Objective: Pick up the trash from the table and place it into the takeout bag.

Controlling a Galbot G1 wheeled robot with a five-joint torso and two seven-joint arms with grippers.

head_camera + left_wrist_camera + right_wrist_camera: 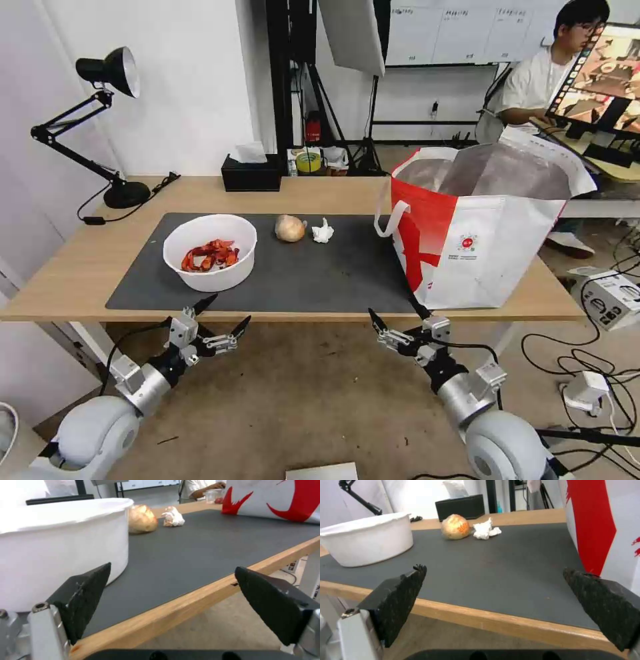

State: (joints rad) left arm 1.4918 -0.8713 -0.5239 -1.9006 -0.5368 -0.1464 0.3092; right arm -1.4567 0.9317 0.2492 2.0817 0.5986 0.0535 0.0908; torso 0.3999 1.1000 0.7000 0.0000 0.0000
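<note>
both hands, left hand (223, 317) and right hand (398, 320), hang open in front of the table's (87, 267) near edge. round white bowl of red-orange scraps (210, 252) sits near that edge; lift it level toward the boxy red-and-white takeout bag (477, 227).

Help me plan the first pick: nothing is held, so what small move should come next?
Probably raise the left gripper over the table edge toward the white round bowl of red-orange scraps, the nearest trash. Both grippers sit open in front of the light-wood table; the right gripper waits near the red-and-white takeout bag.
</note>
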